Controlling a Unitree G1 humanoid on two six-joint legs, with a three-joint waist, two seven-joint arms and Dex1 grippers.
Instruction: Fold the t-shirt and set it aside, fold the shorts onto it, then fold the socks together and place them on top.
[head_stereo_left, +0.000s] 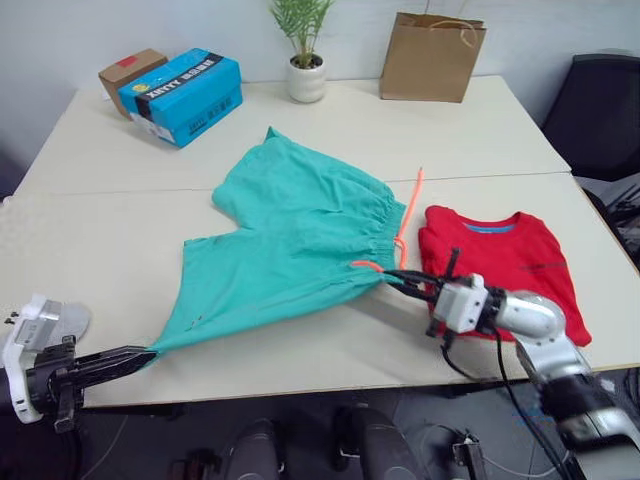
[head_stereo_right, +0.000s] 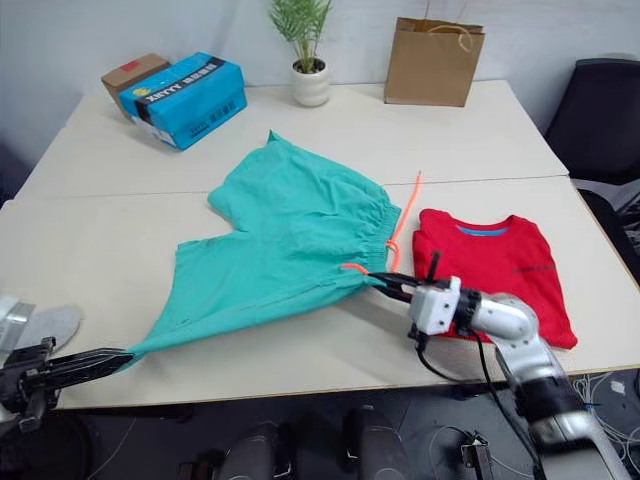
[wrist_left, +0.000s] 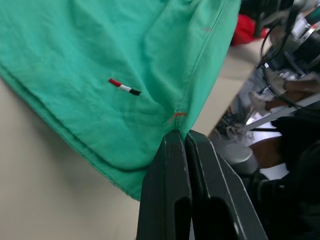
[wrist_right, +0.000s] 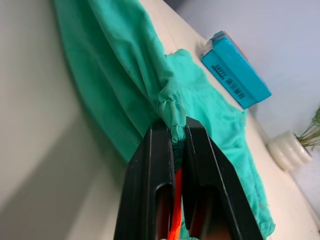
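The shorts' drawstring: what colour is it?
Orange-coral drawstring against the teal shorts, clearest in the left eye view.

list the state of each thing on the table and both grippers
shorts: spread flat, pinched at a leg hem corner and at the waistband
t-shirt: folded, lying at the robot's right
left gripper: shut on the shorts' hem
right gripper: shut on the waistband
paper bag: standing upright
blue box: closed

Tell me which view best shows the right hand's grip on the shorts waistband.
The right wrist view: the right hand is shut on the gathered waistband of the shorts, the orange drawstring between its fingers. The head views show the hand from above at the waistband's near end. The left wrist view shows the hem corner that the left hand pinches.
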